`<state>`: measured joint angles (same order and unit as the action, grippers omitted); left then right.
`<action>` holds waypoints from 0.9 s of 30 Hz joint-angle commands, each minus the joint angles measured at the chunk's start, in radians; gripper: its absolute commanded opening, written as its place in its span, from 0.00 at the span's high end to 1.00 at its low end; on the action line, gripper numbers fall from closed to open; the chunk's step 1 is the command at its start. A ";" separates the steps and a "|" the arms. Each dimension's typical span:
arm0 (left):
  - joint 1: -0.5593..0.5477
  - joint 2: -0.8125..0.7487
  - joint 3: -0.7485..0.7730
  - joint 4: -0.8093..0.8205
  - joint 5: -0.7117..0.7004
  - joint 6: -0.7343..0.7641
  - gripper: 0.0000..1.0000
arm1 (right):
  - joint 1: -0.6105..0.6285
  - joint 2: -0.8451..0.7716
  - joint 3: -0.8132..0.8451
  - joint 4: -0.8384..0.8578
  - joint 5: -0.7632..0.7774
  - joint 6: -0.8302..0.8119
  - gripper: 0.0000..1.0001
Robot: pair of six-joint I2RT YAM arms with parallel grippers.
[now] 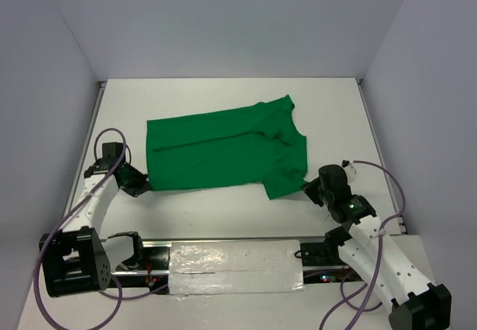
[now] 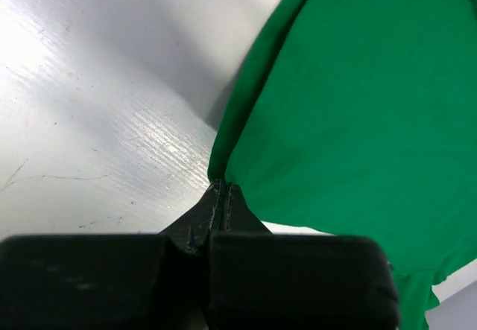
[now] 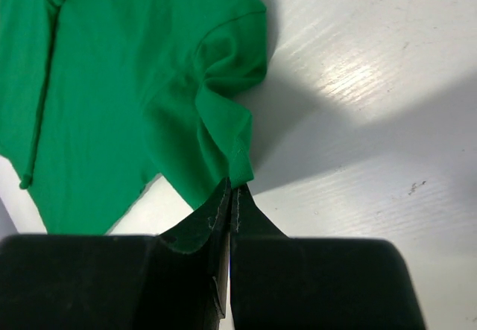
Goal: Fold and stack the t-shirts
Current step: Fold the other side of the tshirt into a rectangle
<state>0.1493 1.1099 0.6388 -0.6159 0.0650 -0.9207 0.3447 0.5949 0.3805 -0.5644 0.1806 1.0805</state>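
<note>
Closest in, the left tool (image 2: 223,194) pinches the hem corner of the t-shirt (image 1: 223,151) at 8 o'clock, and the right tool (image 3: 231,194) clamps a sleeve edge at 4 o'clock. The shirt lies spread across the middle of the counter (image 1: 223,99), probably gripped this way to fold its near edge toward 12.

I can read no text, label, brand, number or sign in any of my three views, neither on the plain green t-shirt (image 1: 223,151) nor on the white table (image 1: 223,99) under it.
</note>
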 commanded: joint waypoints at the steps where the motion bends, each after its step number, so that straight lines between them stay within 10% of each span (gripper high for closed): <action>1: -0.002 -0.032 0.021 -0.042 0.002 -0.020 1.00 | 0.004 -0.007 0.058 -0.023 0.048 -0.019 1.00; 27: -0.001 0.376 0.452 0.056 0.001 -0.072 1.00 | -0.042 0.723 0.647 0.287 0.097 -0.186 1.00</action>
<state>0.1490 1.4727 1.0458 -0.5690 0.0757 -0.9756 0.3195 1.2926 0.9581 -0.3344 0.2623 0.9188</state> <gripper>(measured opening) 0.026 0.010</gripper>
